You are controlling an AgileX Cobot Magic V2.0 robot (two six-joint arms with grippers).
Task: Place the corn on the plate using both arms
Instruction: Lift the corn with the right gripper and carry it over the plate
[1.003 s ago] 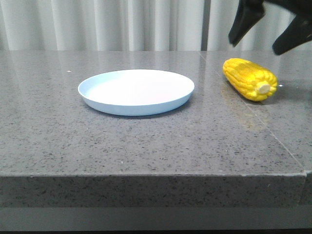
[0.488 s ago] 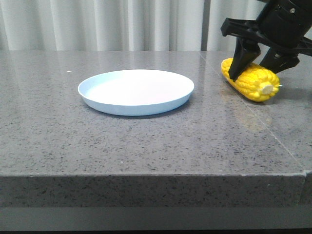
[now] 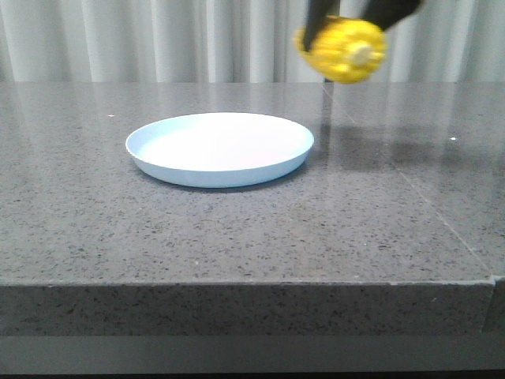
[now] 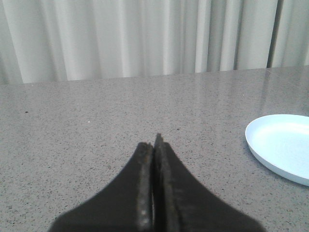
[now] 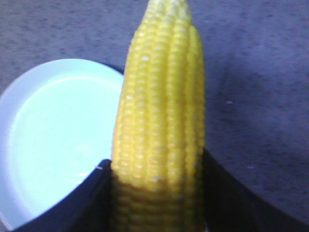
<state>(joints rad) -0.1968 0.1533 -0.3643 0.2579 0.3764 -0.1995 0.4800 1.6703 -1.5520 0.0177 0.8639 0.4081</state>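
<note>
I have the corn (image 3: 343, 49) off the table (image 3: 237, 237) and up in the air, clamped in my right tool (image 5: 159, 193). Its 2 dark fingers (image 5: 72, 203) press the thick end of the cob from either side, so the tapered tip runs out ahead of the tool and the pale stub faces the front camera. Gripping near the wide end looks sensible to me: the cob is round and would roll if pinched across its narrow part.

From the right wrist view the plate (image 5: 53, 140) lies below the tool and off to one side of the cob, not yet under it. In the front view the corn hangs above the table just past the plate's right rim (image 3: 304, 146), well clear of it in height. I judge the carry is partway done; the cob needs to travel over the plate's middle before I lower it.

My left tool (image 4: 153, 159) is clenched on nothing, its 2 rough black pads pressed flat together, held still high over bare table with the plate edge (image 4: 260, 145) off to its side. It plays no part in the lift at present.

The corn is bright yellow, with neat rows of bumpy kernels, likely firm and a little slick. The plate is pale blue-white, smooth, round and shallow with a low rim, so a rolling cob could slip out. The table is grey speckled stone, glossy enough to mirror the curtain (image 3: 158, 39).
</note>
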